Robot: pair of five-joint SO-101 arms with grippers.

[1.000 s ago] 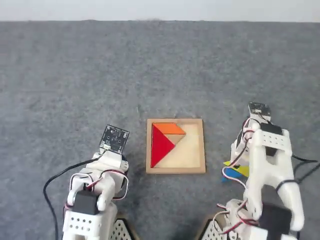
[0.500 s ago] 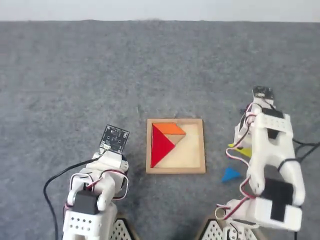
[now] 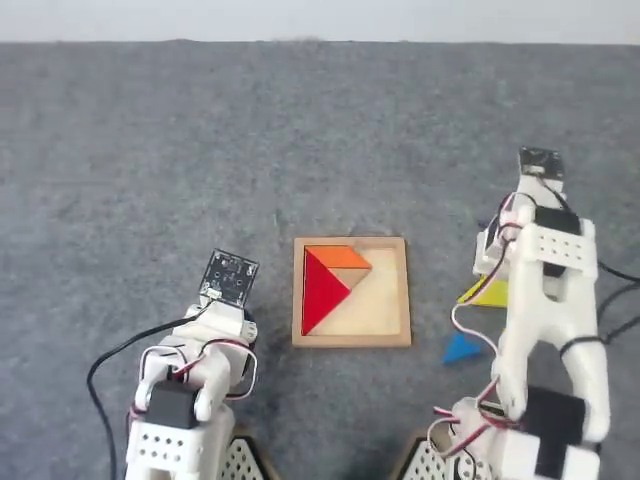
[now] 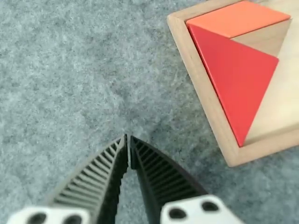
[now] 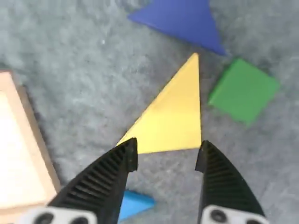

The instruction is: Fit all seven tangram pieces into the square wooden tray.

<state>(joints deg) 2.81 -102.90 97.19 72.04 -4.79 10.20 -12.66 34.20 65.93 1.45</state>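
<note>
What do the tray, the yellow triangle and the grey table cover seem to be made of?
Tray: pale unpainted wood with a matte finish; faint grain shows on its rim and floor.
Yellow triangle: probably painted wood, though plastic is possible; the colour is flat and even, with a slight sheen and crisp edges.
Grey table cover: felt or short carpet, judging by its fuzzy, mottled fibres.

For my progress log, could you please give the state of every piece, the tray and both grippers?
wooden tray: partly filled
red triangle: in tray
orange piece: in tray
yellow triangle: outside tray
dark blue triangle: outside tray
green square: outside tray
light blue triangle: outside tray
left gripper: shut
right gripper: open over yellow triangle
</note>
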